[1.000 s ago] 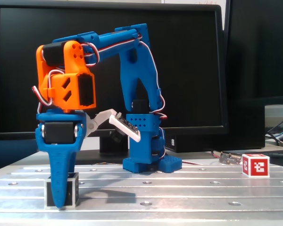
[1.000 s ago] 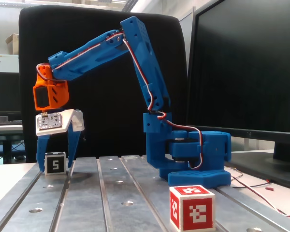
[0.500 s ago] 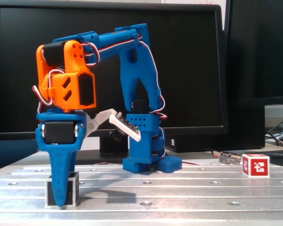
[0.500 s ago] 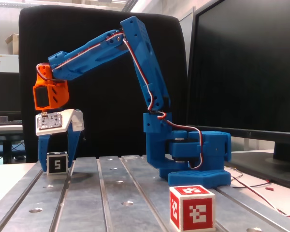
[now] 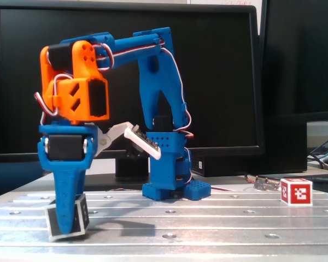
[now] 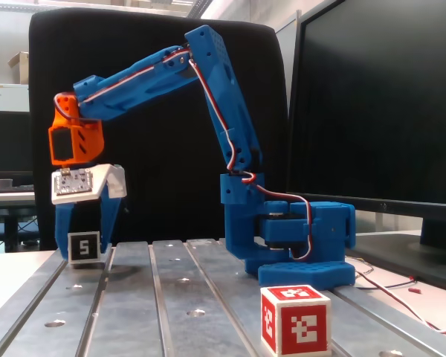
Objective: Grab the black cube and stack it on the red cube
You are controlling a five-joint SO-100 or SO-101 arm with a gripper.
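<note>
The black cube (image 5: pixel 52 221) with a white 5 on its face (image 6: pixel 84 247) sits between the blue fingers of my gripper (image 5: pixel 66 228) (image 6: pixel 84 254), which is shut on it. In a fixed view the cube hangs tilted, just off the metal table (image 5: pixel 208 218), at the left side. The front finger (image 5: pixel 68 191) covers the middle of the cube. The red cube (image 5: pixel 296 191) with a white blocky symbol rests on the table far to the right, and in the other fixed view it stands in the foreground (image 6: pixel 295 320).
The arm's blue base (image 5: pixel 175 188) (image 6: pixel 301 249) is bolted mid-table. Dark monitors (image 5: pixel 218 65) stand behind. A small circuit board and cables (image 5: pixel 265 183) lie next to the red cube. The table has grooves and bolt holes (image 6: pixel 197 313).
The gripper has risen slightly with the black cube in it. The cube now hangs tilted and off the table. The red cube has not moved.
</note>
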